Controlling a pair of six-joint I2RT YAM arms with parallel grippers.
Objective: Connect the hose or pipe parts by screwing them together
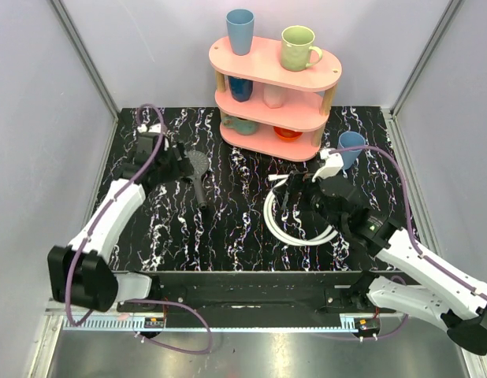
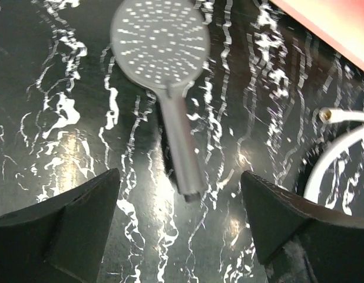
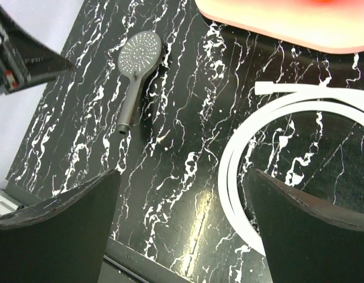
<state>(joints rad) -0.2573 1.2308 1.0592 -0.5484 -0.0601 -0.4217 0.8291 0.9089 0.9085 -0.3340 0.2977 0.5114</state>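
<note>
The grey round-faced shower head lies face up on the black marbled table, its dark handle pointing toward the near edge. My left gripper hovers open just left of the head. In the left wrist view the handle's end sits between the spread fingertips, and nothing is gripped by the left gripper. The white hose lies coiled at centre right, one end fitting free on the table. Open and empty, my right gripper hangs over the coil's left side.
A pink three-tier shelf with several cups stands at the back. A blue cup sits on the table to its right. Grey walls close in both sides. The table's front edge runs well in front of the right gripper.
</note>
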